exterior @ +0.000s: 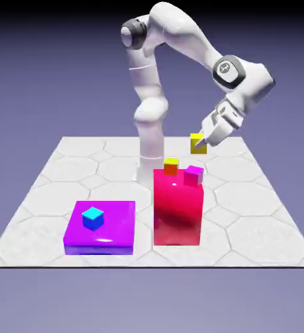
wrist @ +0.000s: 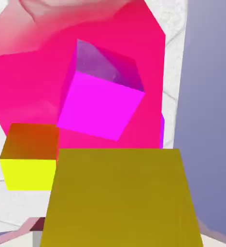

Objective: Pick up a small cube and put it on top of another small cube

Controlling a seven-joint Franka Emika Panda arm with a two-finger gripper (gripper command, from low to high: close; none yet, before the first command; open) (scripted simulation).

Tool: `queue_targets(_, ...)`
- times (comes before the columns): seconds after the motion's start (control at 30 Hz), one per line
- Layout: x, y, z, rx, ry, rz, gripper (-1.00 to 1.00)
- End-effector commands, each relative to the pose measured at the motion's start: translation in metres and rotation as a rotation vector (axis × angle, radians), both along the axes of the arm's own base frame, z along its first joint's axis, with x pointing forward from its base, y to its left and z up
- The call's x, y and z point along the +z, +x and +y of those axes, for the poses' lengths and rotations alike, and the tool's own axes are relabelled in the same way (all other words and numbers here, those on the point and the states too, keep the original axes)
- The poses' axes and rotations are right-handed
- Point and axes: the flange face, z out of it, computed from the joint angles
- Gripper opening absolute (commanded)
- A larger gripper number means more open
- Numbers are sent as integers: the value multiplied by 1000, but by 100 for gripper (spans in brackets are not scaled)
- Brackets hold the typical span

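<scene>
A glossy, smooth finish is shown by the tall red-pink block [exterior: 178,211], with soft highlights on its faces. Beside this block, a polished, plastic-like sheen is seen on the flat purple block [exterior: 109,224]. Above the tall block, a matt, smooth face is presented by the yellow cube [wrist: 120,198]. Around its foot, stone-like, faintly veined tiles [exterior: 245,221] are seen.

Glossy glare, soft faint shadows.
</scene>
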Motion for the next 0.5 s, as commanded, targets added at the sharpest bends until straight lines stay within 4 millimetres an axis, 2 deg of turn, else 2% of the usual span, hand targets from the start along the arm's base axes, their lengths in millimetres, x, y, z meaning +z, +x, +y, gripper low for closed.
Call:
queue_targets(0.0, -2, 0, -1, 1, 0, 2, -100)
queue_targets(0.23, -25, 2, -4, 5, -2, 31, -100)
queue_targets(0.47, -59, 3, -4, 15, -21, 77, -100)
